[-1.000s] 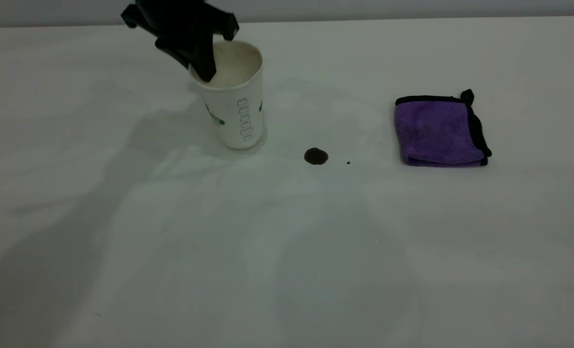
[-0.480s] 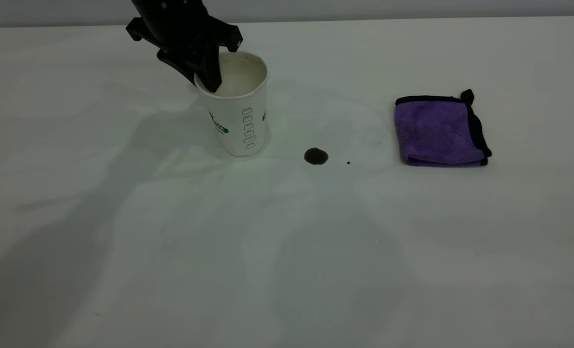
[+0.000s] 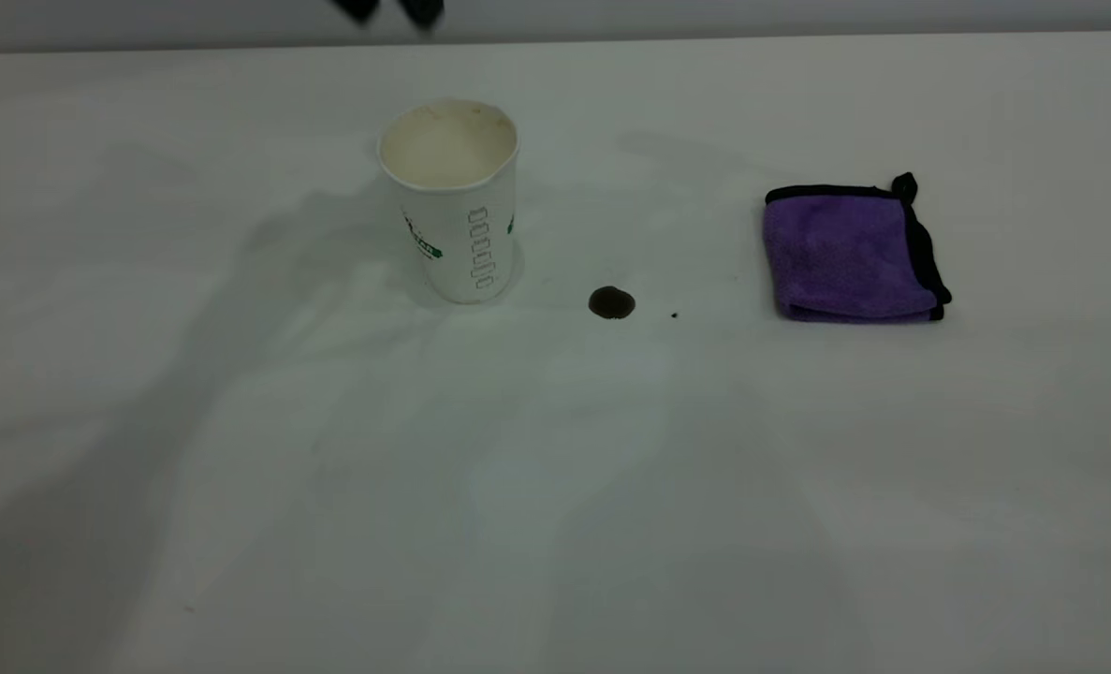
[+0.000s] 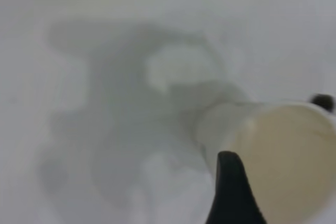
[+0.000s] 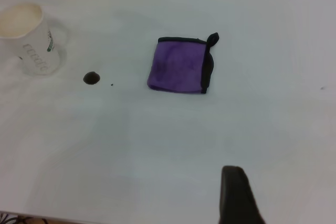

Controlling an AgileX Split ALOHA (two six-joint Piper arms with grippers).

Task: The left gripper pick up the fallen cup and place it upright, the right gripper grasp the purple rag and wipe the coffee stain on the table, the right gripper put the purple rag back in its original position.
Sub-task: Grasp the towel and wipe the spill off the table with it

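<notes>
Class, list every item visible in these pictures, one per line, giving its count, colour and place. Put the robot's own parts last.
cup: one, white with green marks, standing upright at the table's back left, nothing holding it.
coffee stain: one, dark brown, on the table between cup and rag.
speck: one, dark, just right of the stain.
purple rag: one, purple with black edging, folded flat at the right.
table: one, white.
left gripper: one, black, raised above the cup at the exterior view's top edge.
right gripper: one, black, only a finger visible in its wrist view.
</notes>
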